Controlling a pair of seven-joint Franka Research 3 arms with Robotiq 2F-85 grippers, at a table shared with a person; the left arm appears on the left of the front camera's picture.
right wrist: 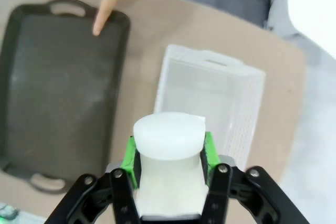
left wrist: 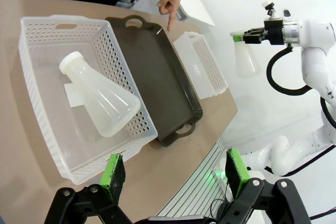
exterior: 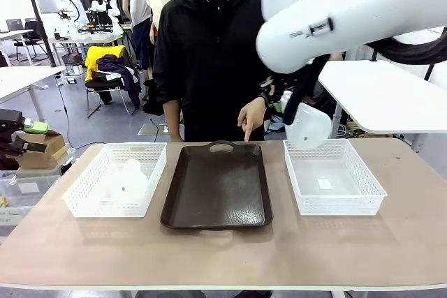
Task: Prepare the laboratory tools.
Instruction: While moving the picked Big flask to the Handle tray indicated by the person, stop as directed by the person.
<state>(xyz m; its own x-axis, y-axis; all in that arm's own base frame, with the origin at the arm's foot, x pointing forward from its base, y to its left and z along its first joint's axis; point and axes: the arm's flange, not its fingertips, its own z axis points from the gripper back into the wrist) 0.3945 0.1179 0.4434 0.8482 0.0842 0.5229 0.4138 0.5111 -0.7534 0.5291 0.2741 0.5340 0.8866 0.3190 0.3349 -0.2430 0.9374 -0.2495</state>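
One frosted-white conical flask (exterior: 126,181) lies on its side in the left white basket (exterior: 84,185), also seen as the flask (left wrist: 100,101) in front of my left gripper (left wrist: 174,174), which hovers open off the table's left side. My right gripper (right wrist: 169,156) is shut on the neck of the second flask (right wrist: 168,136), green pads on either side. This flask (exterior: 308,125) hangs in the air above the far edge of the right basket (exterior: 334,200). The left wrist view shows that flask (left wrist: 247,62) held clear of the table.
A dark brown tray (exterior: 217,186) lies between the two baskets. The person stands at the far side, one hand (exterior: 249,116) pointing a finger down at the tray's far right corner. The right basket (right wrist: 210,98) holds just a small label.
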